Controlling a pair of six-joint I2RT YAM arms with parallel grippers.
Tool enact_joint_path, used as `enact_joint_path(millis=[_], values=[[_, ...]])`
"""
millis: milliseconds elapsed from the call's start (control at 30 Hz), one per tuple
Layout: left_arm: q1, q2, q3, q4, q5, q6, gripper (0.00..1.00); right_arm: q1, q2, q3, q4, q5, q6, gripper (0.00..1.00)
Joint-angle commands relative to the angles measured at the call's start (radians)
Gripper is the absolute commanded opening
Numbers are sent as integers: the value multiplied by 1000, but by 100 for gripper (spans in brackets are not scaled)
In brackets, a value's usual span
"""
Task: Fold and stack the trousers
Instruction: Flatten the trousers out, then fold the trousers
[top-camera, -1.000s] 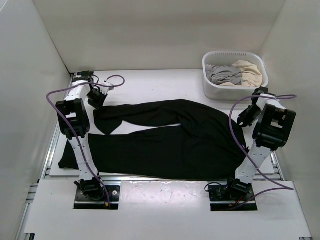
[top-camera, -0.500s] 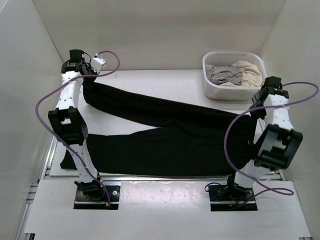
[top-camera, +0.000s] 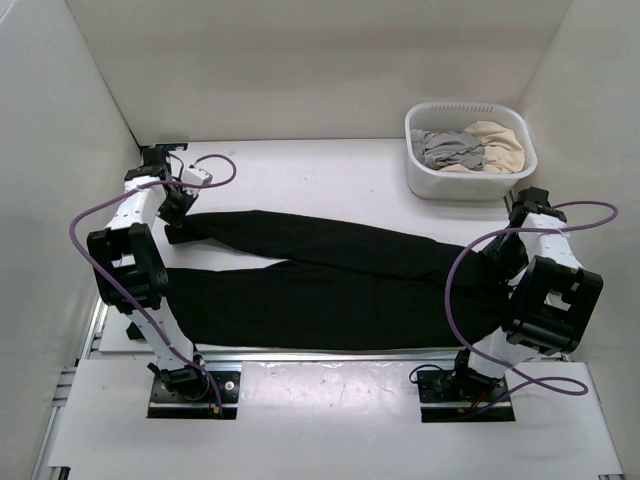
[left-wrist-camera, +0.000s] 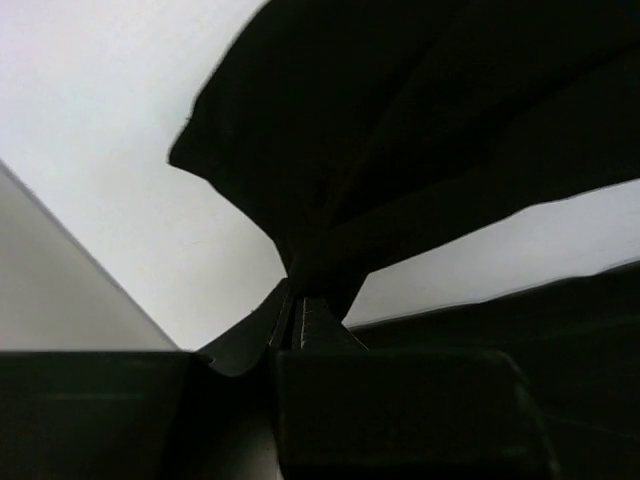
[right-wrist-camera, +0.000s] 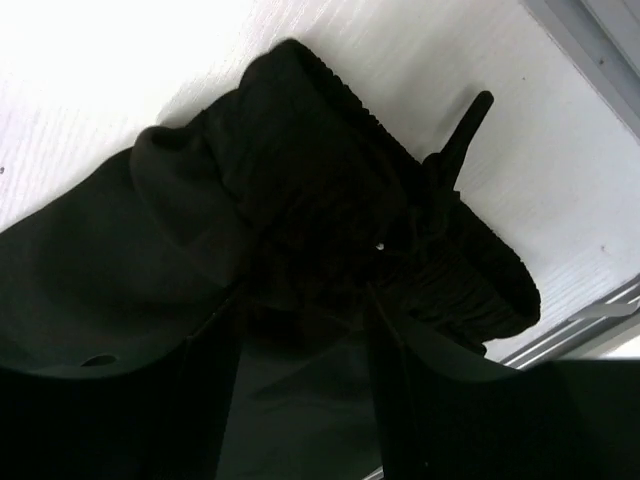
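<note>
Trousers of plain black soft fabric (top-camera: 340, 280) lie spread for the lengthwise fold, left fingers (left-wrist-camera: 300, 305) pinching a hem, right fingers (right-wrist-camera: 300, 330) open at the waistband; next, lay leg over leg.

The trousers (top-camera: 340, 275) lie across the table (top-camera: 300, 175), legs leftward, waistband right. A laundry basket (top-camera: 468, 150) sits behind them, far right.

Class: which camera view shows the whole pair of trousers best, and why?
The top external view: the trousers lie spread across the table, both legs visible. The left wrist view shows only bunched fabric in the shut left pincer; the right wrist view shows only a gathered, ribbed bunch of cloth at the right pincer.
</note>
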Motion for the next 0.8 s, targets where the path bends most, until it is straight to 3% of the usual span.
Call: enact_joint_path(millis=[0,100,400,567,767], values=[[2,-47,-25,36,18,-15,14,-11,-34,13,49,-40,-5,55],[2,-57,-66,36,38,-24,14,-11,-25,66,26,-40,4,62],[11,-57,-117,45,75,-53,14,-29,85,67,-55,-107,99,63],[21,-57,-117,45,75,-62,14,-29,51,37,-109,-118,133,63],[30,-47,-99,45,86,-62,14,-29,-36,1,-157,-5,133,62]])
